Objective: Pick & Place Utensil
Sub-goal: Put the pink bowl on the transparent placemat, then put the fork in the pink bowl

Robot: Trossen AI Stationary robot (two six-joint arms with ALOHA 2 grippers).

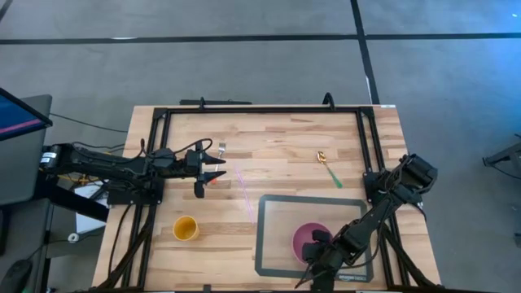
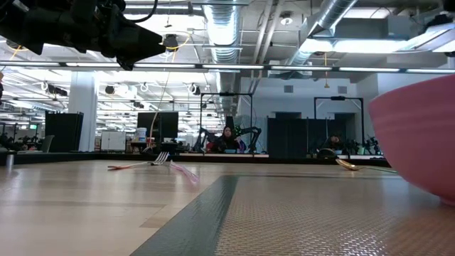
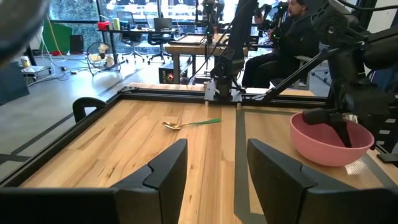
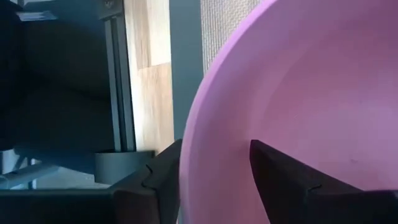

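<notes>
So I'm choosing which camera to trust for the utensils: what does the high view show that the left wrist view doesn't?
Only the high view shows the yellow cup, the fork, the left arm's reach over the table's left side and the whole mat.

Only the left wrist view shows a seated person beyond the table.

Both show the spoon, the pink bowl and the right gripper at the bowl.

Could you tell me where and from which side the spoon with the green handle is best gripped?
Grip the spoon on its green handle, coming straight down from above. It lies flat on the bare wood with nothing beside it, and the slim, straight handle probably suits closing fingers better than the rounded gold bowl.
</notes>
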